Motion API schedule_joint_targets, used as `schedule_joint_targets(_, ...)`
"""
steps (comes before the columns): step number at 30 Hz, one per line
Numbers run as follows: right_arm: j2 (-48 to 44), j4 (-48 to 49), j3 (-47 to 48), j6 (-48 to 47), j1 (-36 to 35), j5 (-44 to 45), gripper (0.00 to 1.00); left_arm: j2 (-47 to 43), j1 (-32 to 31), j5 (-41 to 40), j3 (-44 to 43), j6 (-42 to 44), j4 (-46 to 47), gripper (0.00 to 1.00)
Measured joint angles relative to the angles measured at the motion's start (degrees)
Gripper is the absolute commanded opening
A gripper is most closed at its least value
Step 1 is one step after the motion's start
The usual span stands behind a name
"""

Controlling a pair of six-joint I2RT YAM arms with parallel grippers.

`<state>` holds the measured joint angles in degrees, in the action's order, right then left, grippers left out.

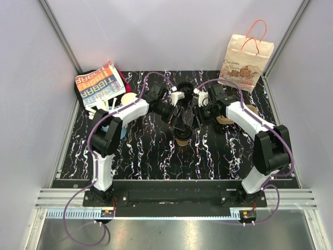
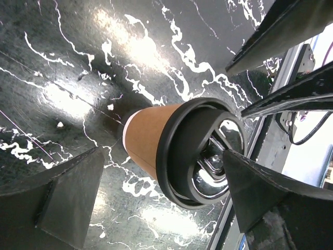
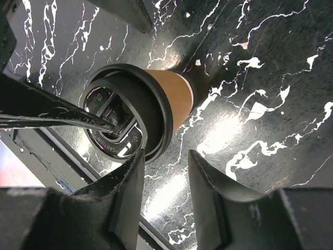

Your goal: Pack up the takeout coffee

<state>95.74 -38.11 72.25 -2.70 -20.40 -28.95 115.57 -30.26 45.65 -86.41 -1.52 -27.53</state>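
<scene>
The takeout coffee (image 1: 183,139), a brown paper cup with a black lid, stands on the marbled table (image 1: 156,156) where both arms meet. In the left wrist view the cup (image 2: 151,138) sits between the wide-open fingers of my left gripper (image 2: 161,152). One fingertip (image 2: 234,164) is close by the lid's rim and the other finger (image 2: 73,192) stands apart from the cup. My right gripper (image 3: 166,153) is open beside the cup (image 3: 171,94), with only table between its fingers (image 3: 127,192). From above, the left gripper (image 1: 179,124) and the right gripper (image 1: 197,121) crowd over the cup.
A paper bag (image 1: 245,54) with pink handles stands at the back right. A striped packet (image 1: 99,83) and white sticks (image 1: 106,104) lie at the back left. A black lid (image 1: 184,86) sits behind the grippers. A brown cup carrier stands under the right arm.
</scene>
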Motion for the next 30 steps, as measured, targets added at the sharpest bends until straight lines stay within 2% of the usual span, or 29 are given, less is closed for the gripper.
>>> schedule_joint_targets(11, -0.1, -0.9, 3.2, -1.6, 1.5, 0.0, 0.49, -1.1, 2.2, 0.1, -6.0, 4.2, -5.6, 0.99)
schedule_joint_targets(14, -0.1, -1.8, 5.7, -2.7, 2.0, 0.0, 0.56, -2.0, 2.8, 0.0, -8.2, 6.3, -8.8, 0.99)
schedule_joint_targets(16, -0.4, -2.3, 7.3, -3.5, 2.3, 0.7, 0.64, -2.6, 3.2, -0.2, -9.8, 8.2, -11.0, 0.99)
schedule_joint_targets(17, -0.6, -2.6, 8.1, -3.9, 2.6, 1.1, 0.74, -2.9, 3.3, -0.4, -10.4, 9.1, -12.1, 0.99)
schedule_joint_targets(19, -1.3, -3.3, 9.9, -4.6, 3.4, 2.0, 0.84, -4.2, 3.7, -1.0, -10.8, 10.8, -13.9, 0.99)
schedule_joint_targets(22, -2.5, -4.1, 13.4, -5.6, 5.0, 4.3, 0.89, -6.8, 4.1, -2.3, -11.0, 12.7, -16.1, 0.99)
schedule_joint_targets(30, -3.1, -5.2, 25.4, -9.4, 7.5, 12.5, 0.88, -13.4, 4.9, -10.3, -14.7, 17.1, -20.6, 0.99)
